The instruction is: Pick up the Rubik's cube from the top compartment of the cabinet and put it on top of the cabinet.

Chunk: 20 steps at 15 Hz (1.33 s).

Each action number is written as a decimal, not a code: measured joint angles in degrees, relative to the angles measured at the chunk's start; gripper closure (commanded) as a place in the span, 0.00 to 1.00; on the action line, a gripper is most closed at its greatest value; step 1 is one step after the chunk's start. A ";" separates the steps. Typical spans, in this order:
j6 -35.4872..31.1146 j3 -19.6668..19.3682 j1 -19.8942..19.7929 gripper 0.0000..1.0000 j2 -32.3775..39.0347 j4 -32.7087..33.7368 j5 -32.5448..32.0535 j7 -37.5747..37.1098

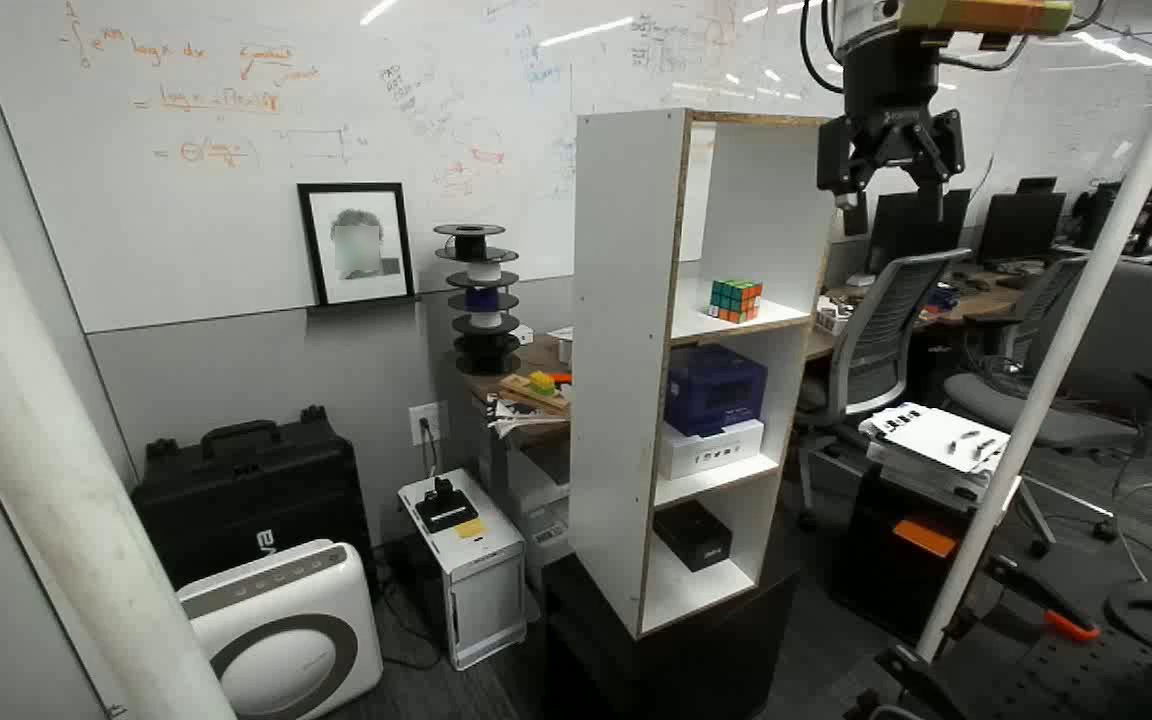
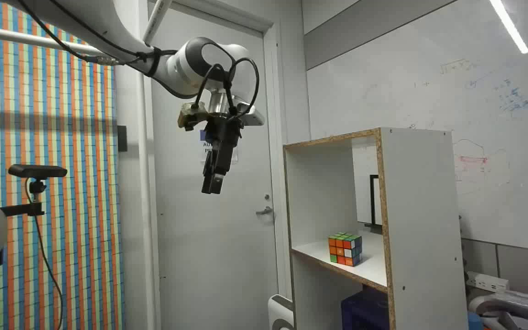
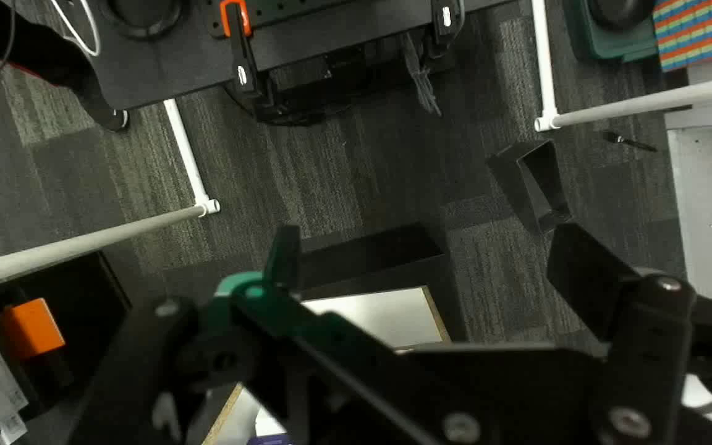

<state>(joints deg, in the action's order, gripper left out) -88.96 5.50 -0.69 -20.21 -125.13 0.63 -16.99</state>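
apparently nothing is done — the rubik's cube (image 1: 736, 300) sits in the top compartment (image 1: 766, 205), near its front edge. the robotiq gripper (image 1: 893, 203), wide and empty, hangs past the edge of the black tabletop (image 3: 170, 68) — grasp, carry and placing atop the white cabinet (image 1: 621, 380) remain.

An orange handwritten integral (image 1: 151, 46) on the glossy white whiteboard (image 1: 186, 240) ends in “log x dx.” A partly hidden, blue-marked sign (image 2: 203, 145) on the plain grey door (image 2: 209, 247) shows “AU.”
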 measured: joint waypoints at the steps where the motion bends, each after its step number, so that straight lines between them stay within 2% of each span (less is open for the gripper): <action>1: -0.02 0.00 0.00 0.00 -0.02 0.20 0.00 0.00; 8: -1.08 -0.02 0.00 0.00 -0.17 -0.23 -0.45 0.21; 14: -28.22 -0.60 -0.24 0.00 0.51 -12.55 -12.22 1.57; 17: -42.94 -1.89 -1.14 0.00 3.58 -17.23 -16.63 2.68; 20: -57.63 -2.83 -2.79 0.00 8.37 -18.89 -21.23 2.81</action>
<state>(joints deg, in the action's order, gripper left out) -146.59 2.67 -3.48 -11.84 -144.01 -20.60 -14.18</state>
